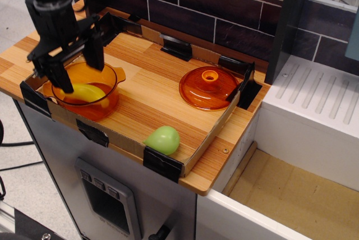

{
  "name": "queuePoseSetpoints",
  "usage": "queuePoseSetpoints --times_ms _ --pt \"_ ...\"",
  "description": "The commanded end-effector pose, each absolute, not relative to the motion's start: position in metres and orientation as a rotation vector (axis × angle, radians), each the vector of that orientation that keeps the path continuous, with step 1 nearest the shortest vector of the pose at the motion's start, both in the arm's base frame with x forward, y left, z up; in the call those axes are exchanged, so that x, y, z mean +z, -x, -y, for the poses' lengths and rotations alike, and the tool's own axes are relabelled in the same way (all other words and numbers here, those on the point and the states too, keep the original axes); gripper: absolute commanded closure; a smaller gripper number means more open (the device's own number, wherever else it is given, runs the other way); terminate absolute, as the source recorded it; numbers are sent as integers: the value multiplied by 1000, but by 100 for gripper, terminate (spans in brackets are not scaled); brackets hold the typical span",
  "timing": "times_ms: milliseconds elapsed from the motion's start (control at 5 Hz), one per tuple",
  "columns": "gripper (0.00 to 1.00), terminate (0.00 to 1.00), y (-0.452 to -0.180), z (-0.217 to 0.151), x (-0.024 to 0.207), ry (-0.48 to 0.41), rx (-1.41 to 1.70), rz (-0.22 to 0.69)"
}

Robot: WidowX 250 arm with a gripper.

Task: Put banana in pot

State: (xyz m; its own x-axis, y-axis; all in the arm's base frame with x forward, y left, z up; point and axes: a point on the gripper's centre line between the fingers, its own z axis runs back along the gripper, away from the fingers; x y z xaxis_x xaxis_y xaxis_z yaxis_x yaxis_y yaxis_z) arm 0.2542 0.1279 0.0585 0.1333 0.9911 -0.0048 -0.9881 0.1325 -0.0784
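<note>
The yellow banana lies inside the translucent orange pot at the left of the cardboard tray. My black gripper hangs just above the pot's left side with its two fingers spread wide, one finger at the pot's left rim and the other at its back rim. It holds nothing. The banana is apart from the fingers and rests on the pot's bottom.
An orange domed lid with a knob lies at the tray's right. A pale green pear-like fruit sits at the tray's front edge. The cardboard tray wall has black corner clips. A white sink unit stands to the right.
</note>
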Motion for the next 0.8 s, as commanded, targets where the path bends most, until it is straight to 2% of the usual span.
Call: queuePoseSetpoints --times_ms 0,400,600 --pt "0 0 -287 -127 132 182 1531 60" --pt "0 0 -287 -127 132 182 1531 60" --pt "0 100 -287 -127 132 182 1531 60"
